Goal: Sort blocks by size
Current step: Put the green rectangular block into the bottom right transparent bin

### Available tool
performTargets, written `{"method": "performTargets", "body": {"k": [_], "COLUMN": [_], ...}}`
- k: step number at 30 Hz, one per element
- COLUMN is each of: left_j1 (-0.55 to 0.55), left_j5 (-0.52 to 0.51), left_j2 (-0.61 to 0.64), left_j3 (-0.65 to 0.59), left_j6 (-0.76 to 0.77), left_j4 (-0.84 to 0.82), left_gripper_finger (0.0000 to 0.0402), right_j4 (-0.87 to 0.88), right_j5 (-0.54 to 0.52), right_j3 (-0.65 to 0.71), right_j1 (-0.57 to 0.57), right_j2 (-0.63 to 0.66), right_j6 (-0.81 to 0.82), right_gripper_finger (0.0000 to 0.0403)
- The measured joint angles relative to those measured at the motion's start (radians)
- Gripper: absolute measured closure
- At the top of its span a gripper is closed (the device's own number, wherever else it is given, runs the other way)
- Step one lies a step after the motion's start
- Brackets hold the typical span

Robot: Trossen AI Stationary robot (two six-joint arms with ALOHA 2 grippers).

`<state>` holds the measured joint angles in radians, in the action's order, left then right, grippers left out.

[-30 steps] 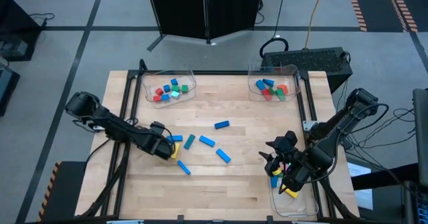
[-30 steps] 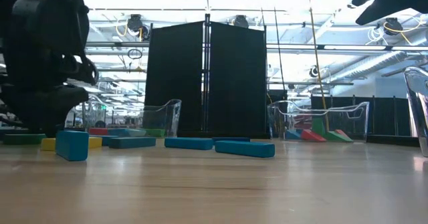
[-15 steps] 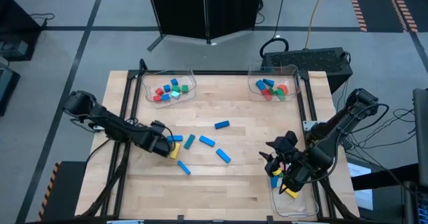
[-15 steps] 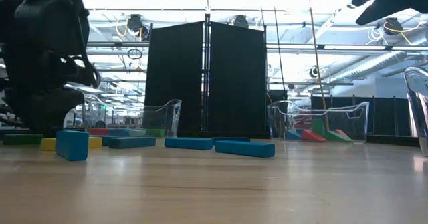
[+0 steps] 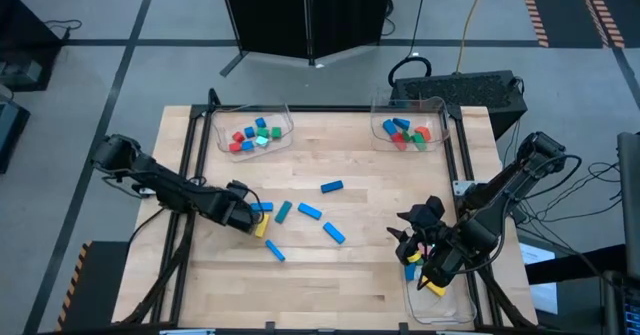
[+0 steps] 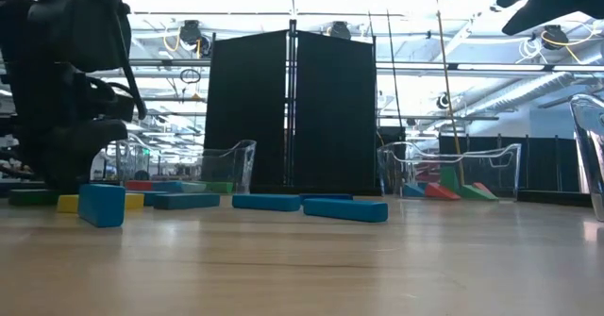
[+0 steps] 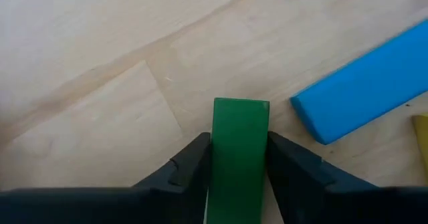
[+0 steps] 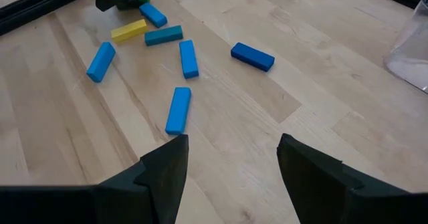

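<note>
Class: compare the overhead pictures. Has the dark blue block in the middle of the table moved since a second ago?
No. The dark blue block sits in the same spot relative to the tray.

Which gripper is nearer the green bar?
Left. The left gripper has its fingers on both sides of the green bar on the table. The right gripper hangs open across the table by the near tray.

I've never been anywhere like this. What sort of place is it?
Probably a robotics lab in an industrial hall: a wooden table flanked by two robot arms, black divider panels, and exposed ceiling ducts with bright lights.
</note>
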<state>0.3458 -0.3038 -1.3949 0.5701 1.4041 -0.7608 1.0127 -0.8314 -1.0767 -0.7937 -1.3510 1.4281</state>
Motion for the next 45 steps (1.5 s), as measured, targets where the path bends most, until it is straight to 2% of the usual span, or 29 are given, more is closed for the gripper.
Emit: {"method": "performTargets", "body": {"k": [6,9,13,19,24,28,32,36,40,45], "left_j1": [0.001,0.003,0.003,0.004,0.008,0.009,0.010,0.010,0.010,0.010], "left_j5": [-0.028,-0.098,-0.196,-0.375,-0.493,-0.529,-0.548,-0.547,-0.535,-0.534], "left_j2": [-0.001,0.000,0.000,0.001,0.001,-0.018,-0.059,-0.119,-0.181,-0.227], "left_j3": [0.011,0.053,0.126,0.240,0.259,0.261,0.261,0.261,0.261,0.262], "left_j6": [-0.025,-0.101,-0.301,-0.619,-0.947,-1.186,-1.369,-1.522,-1.657,-1.733], "left_j4": [0.012,0.034,0.040,0.071,0.268,0.442,0.592,0.771,0.961,1.051], "left_gripper_finger": [0.0283,0.0291,0.0293,0.0294,0.0295,0.0295,0.0295,0.0295,0.0295,0.0295], "right_j4": [0.000,-0.005,-0.022,-0.062,-0.362,-0.641,-0.817,-0.921,-0.942,-0.992], "right_j5": [0.000,-0.009,-0.016,0.066,0.131,0.178,0.175,0.177,0.185,0.192], "right_j3": [0.000,0.000,0.000,0.011,0.080,0.141,0.182,0.201,0.201,0.201], "right_j1": [0.000,0.000,0.020,0.112,0.225,0.315,0.391,0.454,0.487,0.499], "right_j2": [0.000,0.000,-0.016,-0.064,-0.068,-0.068,-0.068,-0.078,-0.113,-0.139], "right_j6": [0.000,0.000,0.001,-0.011,-0.226,-0.422,-0.506,-0.531,-0.539,-0.542], "right_gripper_finger": [0.0181,0.0181,0.0181,0.0181,0.0181,0.0181,0.0181,0.0181,0.0181,0.0181]}}
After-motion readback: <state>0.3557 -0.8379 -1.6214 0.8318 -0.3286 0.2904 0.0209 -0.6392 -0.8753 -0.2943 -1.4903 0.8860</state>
